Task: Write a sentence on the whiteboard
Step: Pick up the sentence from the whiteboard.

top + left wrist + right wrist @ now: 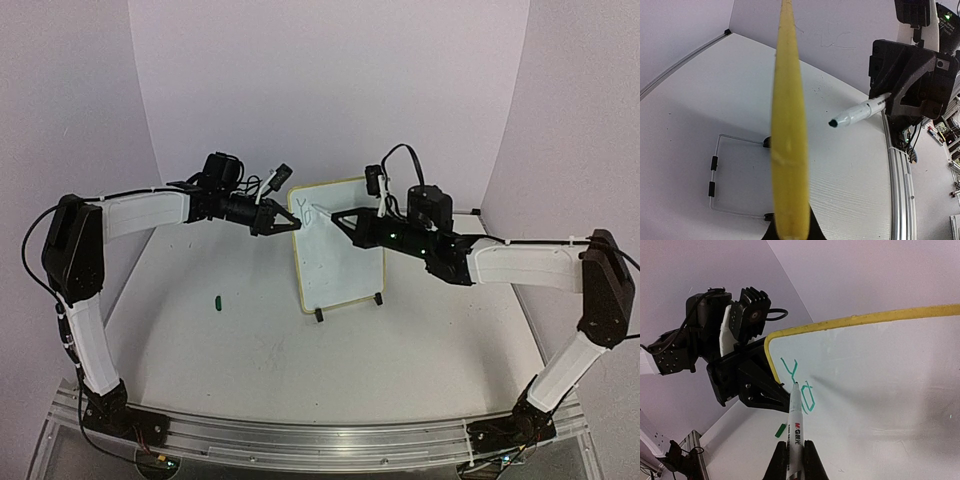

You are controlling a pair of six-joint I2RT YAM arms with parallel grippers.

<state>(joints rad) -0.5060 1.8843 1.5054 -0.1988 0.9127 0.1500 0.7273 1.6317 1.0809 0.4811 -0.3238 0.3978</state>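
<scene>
The right fingers [778, 462] are clamped on the barrel of a white marker [796, 426], whose green tip is held a little off the whiteboard [345, 270] just beside the second letter; the left fingers [280, 221] are pinched shut on the board's yellow frame near its upper left corner, bracing it. The step in hand looks like forming the first letters of the sentence [790, 371], with nearly all of it yet to write. The tip should press only lightly, since the board stands on two small black feet and could rock or slide; the left grip has to take that push. Strokes ought to be small and level, leaving room for lines below, and the marker should lift cleanly between letters. The board stands near upright at the middle of the tabletop [250, 350], toward its far edge, white-faced with rounded corners. Only a thin green "Yo" shows, at its upper left corner. A small green piece [216, 300], perhaps the cap, lies toward the tabletop's left edge, well apart from the board
</scene>
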